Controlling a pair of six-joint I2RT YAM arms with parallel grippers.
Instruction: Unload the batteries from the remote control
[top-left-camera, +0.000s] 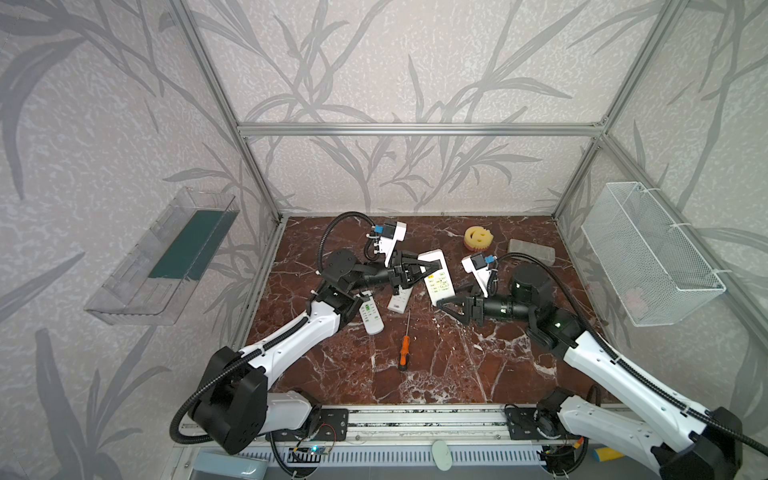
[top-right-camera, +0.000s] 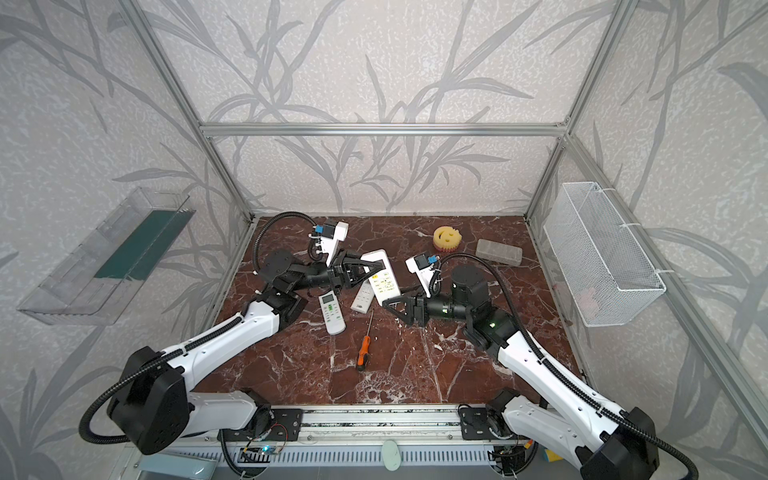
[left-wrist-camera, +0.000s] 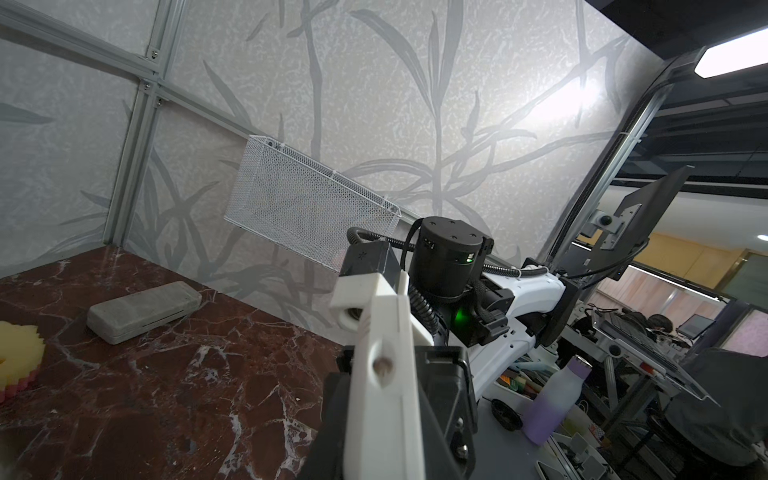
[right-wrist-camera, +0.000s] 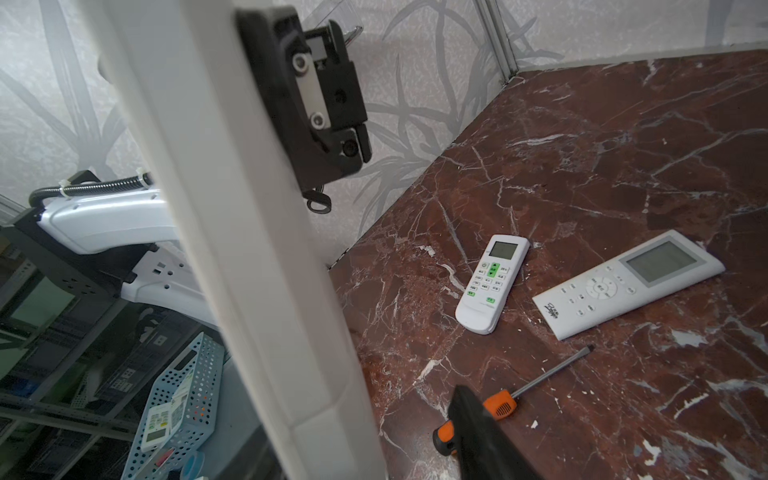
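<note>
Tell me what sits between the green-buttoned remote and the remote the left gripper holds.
A slim white remote lies flat there, short of the held remote; both top views show it.

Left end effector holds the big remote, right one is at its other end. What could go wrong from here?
1. The left end effector pinches the large white remote control with yellow and green buttons near its top; if the right end effector, straddling the lower end, closes off-centre, it may twist loose.
2. Its button side faces up and no batteries show, so flipping it risks a drop onto the slim white remote or orange-handled screwdriver.
</note>
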